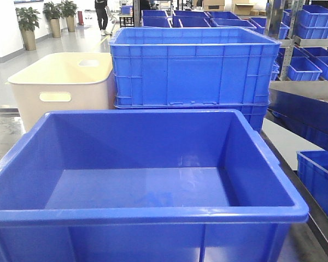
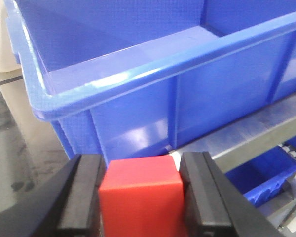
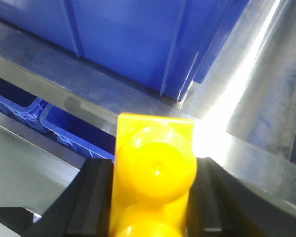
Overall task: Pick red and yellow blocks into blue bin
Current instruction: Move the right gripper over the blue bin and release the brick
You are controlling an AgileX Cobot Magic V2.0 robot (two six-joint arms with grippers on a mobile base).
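While the left gripper (image 2: 142, 191) clamps the red cube (image 2: 138, 203) between its black fingers (image 2: 81, 197), one pad flat against each side, the cube sits square in the grip, outside the blue bin (image 2: 163, 66). It is close to the bin's outer wall and lower than the thick rolled rim. To the right of the cube, a steel ledge (image 2: 259, 131) runs under the bin.

On the other side, the right gripper (image 3: 155, 200) is likewise clenched, grasping the yellow brick (image 3: 155, 163) with a round stud facing the camera. Beyond the brick lies a bright steel surface, then a ribbed blue plastic wall (image 3: 133, 39). From this view it cannot be told whether that wall belongs to the bin. Smaller blue crates (image 3: 64, 133) show lower down at the left.

From the front view, neither gripper nor block is in sight. The blue bin's near rim (image 1: 147, 215) fills the foreground, and its smooth walls slope down to a glossy floor. Behind it at the left stands a cream tub (image 1: 60, 82) with oval handle holes, just beside a tall ribbed blue crate (image 1: 194, 65) at the centre. Farther right, steel shelving (image 1: 287, 33) carries more blue crates. At the far left are potted plants (image 1: 28, 22), and a person (image 1: 101, 13) stands near them.
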